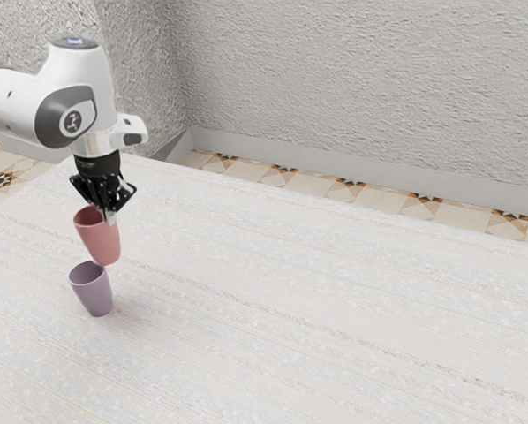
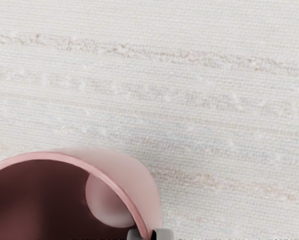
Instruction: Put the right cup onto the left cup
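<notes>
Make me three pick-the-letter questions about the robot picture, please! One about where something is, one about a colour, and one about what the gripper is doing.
1. Where is the purple cup?
A) On the tiled floor
B) On the table
C) On a shelf

2. What colour is the cup held up high?
A) Pink
B) Green
C) Yellow

3. What is the gripper doing?
A) Hanging wide open with nothing in it
B) Squeezing the purple cup
C) Holding the higher cup by its rim

Answers:
1: B, because the purple cup's base rests on the tabletop.
2: A, because the pink cup is the one right under the gripper.
3: C, because the wrist view shows it pinching the pink cup's rim from both sides.
</notes>
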